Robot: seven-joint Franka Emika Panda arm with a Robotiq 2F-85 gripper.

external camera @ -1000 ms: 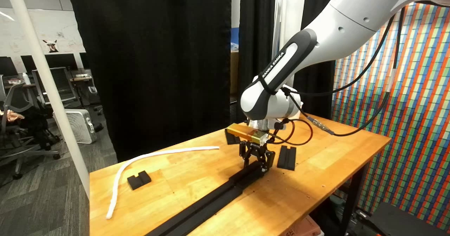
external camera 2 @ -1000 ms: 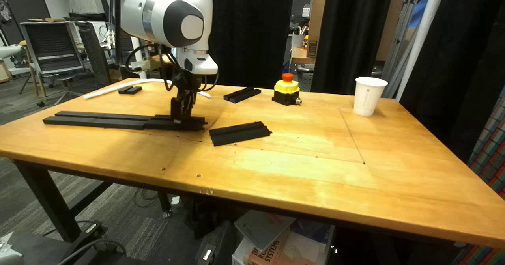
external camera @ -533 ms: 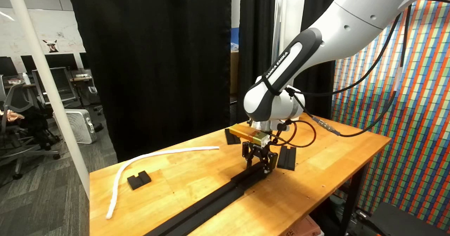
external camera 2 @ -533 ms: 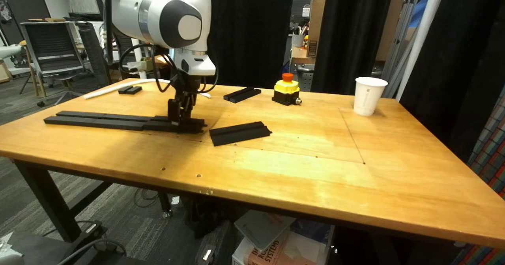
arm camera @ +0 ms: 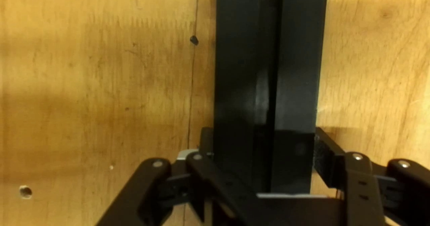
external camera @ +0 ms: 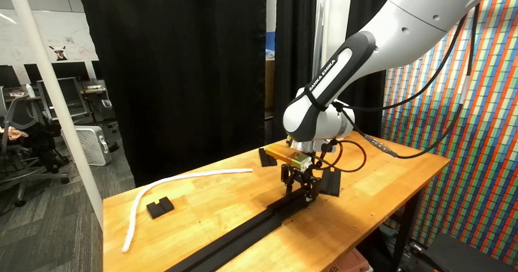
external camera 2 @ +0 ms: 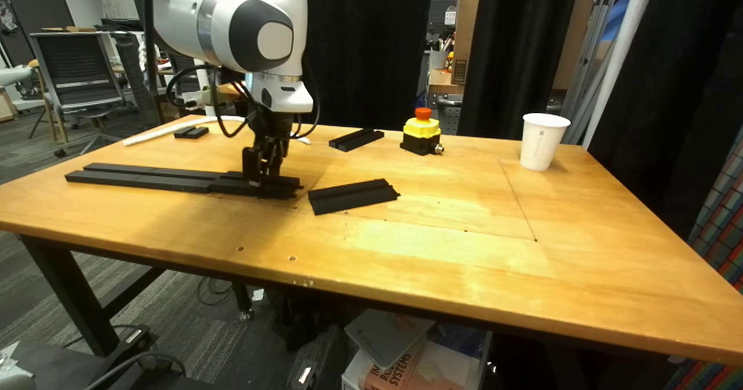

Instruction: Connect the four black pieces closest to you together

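Observation:
Two long black bars lie end to end as a strip [external camera: 243, 239] [external camera 2: 145, 178], partly cut off in one exterior view. A third long black bar [external camera: 289, 205] [arm camera: 235, 68] continues that line, with my gripper [external camera: 300, 192] [arm camera: 263, 145] shut across its width. Its near end meets the strip with a visible step. At the top of the wrist view, wood shows through a narrow slit there; I cannot tell whether the ends interlock. Small pegs stick out of its free end. The fourth black piece [external camera 2: 353, 197] [external camera: 332, 183], about as long as the held one, lies apart beyond that end, with pegs too.
A white curved strip [external camera: 202, 174] and a small black block [external camera: 160, 207] lie at one side. Another black block [external camera 2: 356, 140] sits near a yellow emergency button [external camera 2: 422, 130]. A white paper cup [external camera 2: 538, 140] stands farther off near the table's edge.
My gripper has shifted slightly with the held bar, away from the white strip. The strip's joint end has moved a little the same way, turning the strip slightly. The grip looks unchanged.

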